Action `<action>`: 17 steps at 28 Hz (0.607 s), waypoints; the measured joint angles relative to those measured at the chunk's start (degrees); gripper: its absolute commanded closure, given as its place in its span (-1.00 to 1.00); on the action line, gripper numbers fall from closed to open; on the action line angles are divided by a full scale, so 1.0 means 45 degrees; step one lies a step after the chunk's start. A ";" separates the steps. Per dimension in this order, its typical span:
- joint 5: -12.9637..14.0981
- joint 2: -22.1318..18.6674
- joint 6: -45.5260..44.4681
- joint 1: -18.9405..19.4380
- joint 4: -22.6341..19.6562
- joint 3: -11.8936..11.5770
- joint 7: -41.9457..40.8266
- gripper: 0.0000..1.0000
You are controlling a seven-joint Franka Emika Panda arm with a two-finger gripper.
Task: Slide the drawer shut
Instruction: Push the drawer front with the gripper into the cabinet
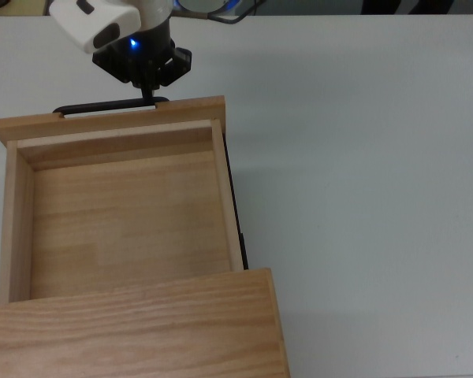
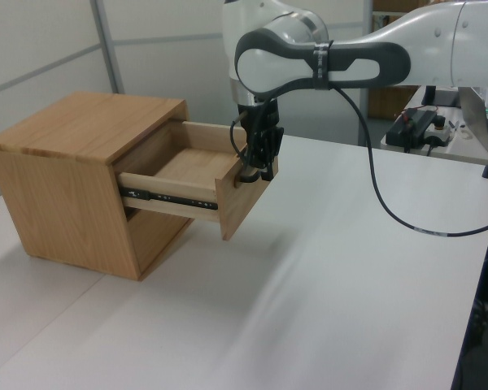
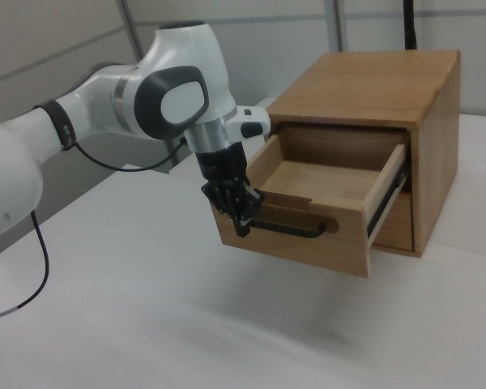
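The drawer (image 1: 126,228) is a light wood tray pulled far out of the wooden cabinet (image 1: 142,331). Its front panel (image 1: 110,118) carries a thin black bar handle (image 1: 94,107). My gripper (image 1: 150,96) is shut and points down in front of that panel, its tips right at the handle toward the top view's right end. In the left view the gripper (image 2: 256,166) covers the handle on the drawer (image 2: 187,162). The right view shows the gripper (image 3: 241,220) at the left end of the handle (image 3: 296,229), with nothing between the fingers.
The cabinet (image 2: 81,130) stands on a white table (image 2: 350,268). A black slide rail (image 3: 386,203) shows along the drawer's side. The arm's black cable (image 2: 390,203) hangs over the table. A desk with equipment (image 2: 439,122) stands behind in the left view.
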 measured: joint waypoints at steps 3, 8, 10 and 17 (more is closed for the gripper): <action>0.0000 0.0067 0.0211 0.0000 0.0001 0.0000 0.0000 1.00; 0.0000 0.0105 0.1110 0.0000 -0.0010 0.0000 0.0000 1.00; 0.0001 0.0172 0.1761 0.0001 -0.0025 0.0000 0.0000 1.00; 0.0002 0.0919 0.5365 0.0004 -0.0121 0.0000 0.0000 1.00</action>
